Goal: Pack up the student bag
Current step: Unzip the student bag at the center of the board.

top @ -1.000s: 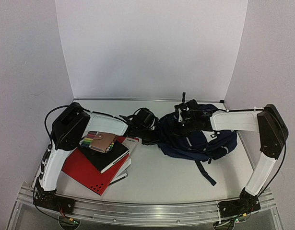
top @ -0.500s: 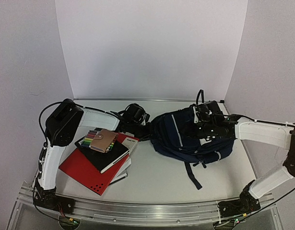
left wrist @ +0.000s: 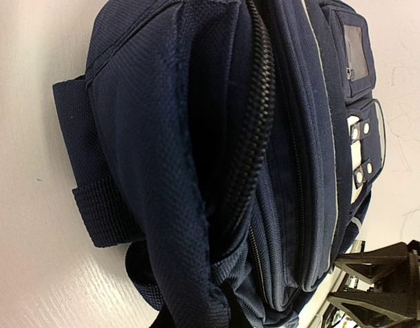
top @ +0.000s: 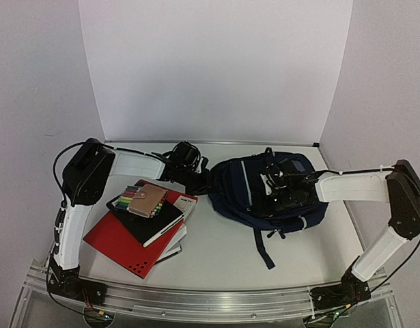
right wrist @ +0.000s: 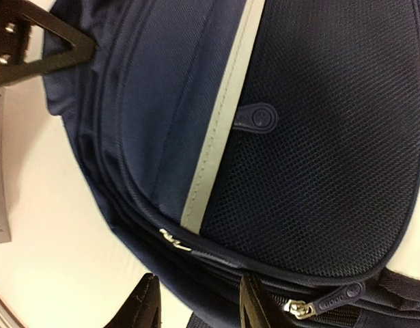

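Left gripper (top: 198, 182) is clamping shut on the student bag (top: 231, 195) at its left edge. Right gripper (right wrist: 198, 287) is hovering over the bag's front, jaws parted.

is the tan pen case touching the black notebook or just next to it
Touching. The top external view shows the tan pen case lying flat on the cover of the black notebook, overlapping it with no gap visible.
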Available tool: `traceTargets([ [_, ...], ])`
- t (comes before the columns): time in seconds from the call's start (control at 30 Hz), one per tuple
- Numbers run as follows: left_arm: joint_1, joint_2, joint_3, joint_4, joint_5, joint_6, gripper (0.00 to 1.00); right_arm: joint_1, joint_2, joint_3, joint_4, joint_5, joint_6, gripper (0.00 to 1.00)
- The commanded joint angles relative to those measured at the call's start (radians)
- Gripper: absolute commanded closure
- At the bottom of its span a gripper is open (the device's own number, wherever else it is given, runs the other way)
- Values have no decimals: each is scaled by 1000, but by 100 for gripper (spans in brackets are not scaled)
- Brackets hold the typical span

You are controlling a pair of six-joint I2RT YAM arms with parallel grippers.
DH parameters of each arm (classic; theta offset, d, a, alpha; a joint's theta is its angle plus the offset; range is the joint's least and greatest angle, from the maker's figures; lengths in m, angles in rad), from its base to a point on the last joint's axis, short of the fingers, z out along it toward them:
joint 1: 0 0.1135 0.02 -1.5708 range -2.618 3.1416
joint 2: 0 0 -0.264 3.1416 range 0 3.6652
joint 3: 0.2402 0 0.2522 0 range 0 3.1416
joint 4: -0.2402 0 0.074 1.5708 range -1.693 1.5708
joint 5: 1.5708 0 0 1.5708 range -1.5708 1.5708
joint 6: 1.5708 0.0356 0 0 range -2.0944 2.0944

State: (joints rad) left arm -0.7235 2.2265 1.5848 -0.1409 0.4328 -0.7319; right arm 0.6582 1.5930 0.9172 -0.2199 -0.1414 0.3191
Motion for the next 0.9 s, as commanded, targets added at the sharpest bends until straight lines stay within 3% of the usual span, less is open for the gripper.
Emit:
traceTargets([
  [0.0, -1, -15, 62, 2, 1, 20, 100, 5, 55, 43, 5, 33, -13, 62],
  [0.27, -1, -15, 68, -8, -1, 23, 100, 5, 100, 38, 38, 113, -19, 61],
  [0.53, -1, -21, 63, -6, 4, 20, 100, 5, 140, 24, 128, 80, -17, 62],
  [0.87, -1, -15, 61, 3, 18, 10, 100, 5, 155, 50, 173, 44, -50, 75],
])
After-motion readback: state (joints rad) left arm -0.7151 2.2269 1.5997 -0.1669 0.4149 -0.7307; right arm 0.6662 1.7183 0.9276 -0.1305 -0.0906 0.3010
